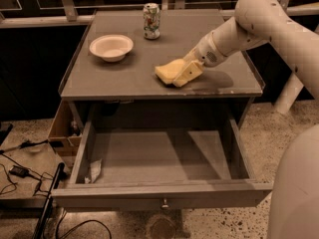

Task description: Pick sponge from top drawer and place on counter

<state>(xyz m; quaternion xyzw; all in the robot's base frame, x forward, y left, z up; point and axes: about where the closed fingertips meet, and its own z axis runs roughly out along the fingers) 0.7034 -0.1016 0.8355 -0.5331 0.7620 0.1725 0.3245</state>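
The pale yellow sponge (pixel 167 69) is at the counter's (pixel 124 78) front middle, low over or touching its grey top. My gripper (pixel 182 73) reaches in from the right on the white arm and is opening at the sponge's right end, one cream finger (pixel 188 71) showing in front of it. The top drawer (pixel 159 195) stands pulled fully open below the counter, with a small round knob (pixel 163 203) on its front panel.
A white bowl (pixel 111 47) sits at the counter's left and a drink can (pixel 151 20) at its back middle. A crumpled scrap (pixel 93 171) lies in the drawer's front left corner. A wooden side compartment (pixel 61 131) and floor cables (pixel 20 172) are on the left.
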